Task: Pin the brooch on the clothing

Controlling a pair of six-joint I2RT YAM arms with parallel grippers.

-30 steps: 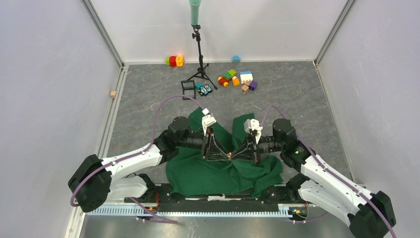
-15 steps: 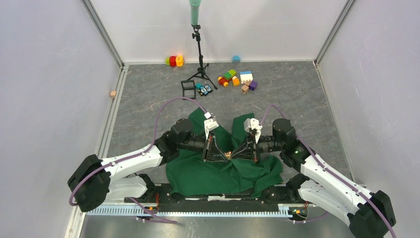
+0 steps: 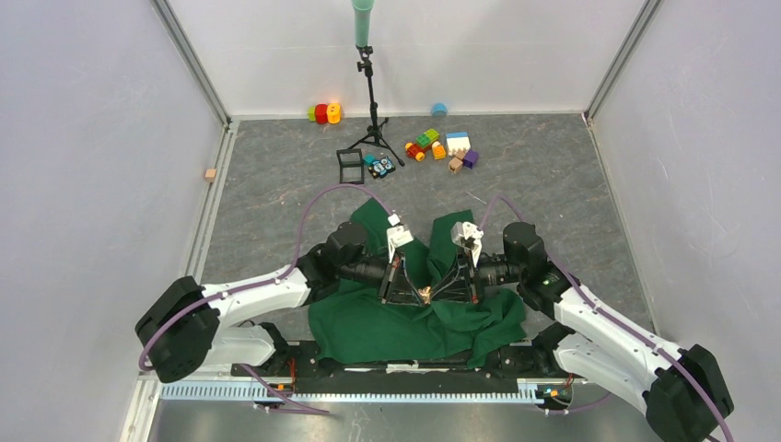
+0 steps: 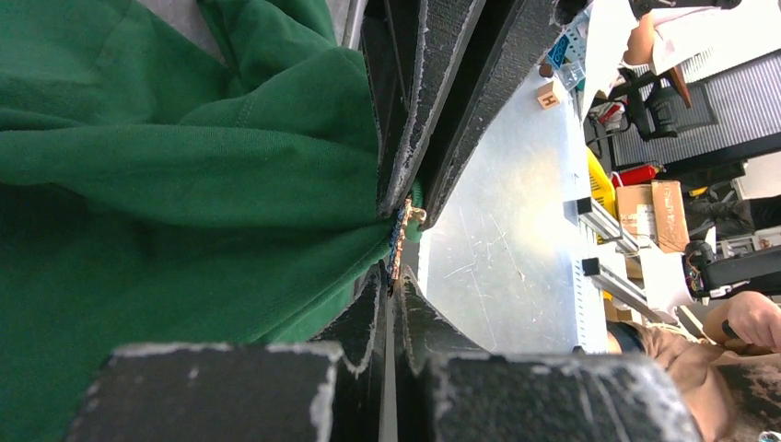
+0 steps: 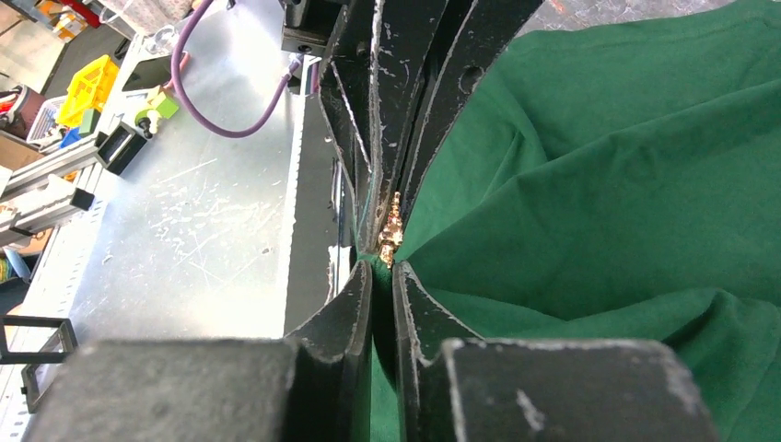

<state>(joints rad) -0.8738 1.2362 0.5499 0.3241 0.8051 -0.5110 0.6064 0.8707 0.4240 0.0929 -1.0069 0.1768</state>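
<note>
The clothing (image 3: 387, 322) is a dark green T-shirt spread at the table's near edge, with a fold pulled up between the two arms. My grippers meet tip to tip above it. The brooch (image 3: 425, 294) shows as a small gold and pale piece at that meeting point. The left gripper (image 4: 390, 274) is shut on the brooch (image 4: 402, 235), edge-on at its tips, against the green fabric (image 4: 184, 184). The right gripper (image 5: 379, 265) stands a narrow slit open; green cloth (image 5: 599, 184) shows in the slit and the brooch (image 5: 389, 230) sits just beyond its tips.
A black tripod stand (image 3: 371, 101) rises at the back centre, with a small black frame (image 3: 350, 164) beside it. Coloured toy blocks (image 3: 440, 145) lie at the back right, more (image 3: 324, 113) by the rear wall. A small tan cube (image 3: 210, 174) sits at the left wall.
The left gripper closed onto the brooch and its arm lowered a little. The right jaws eased apart a little. The raised fold stayed between them.
</note>
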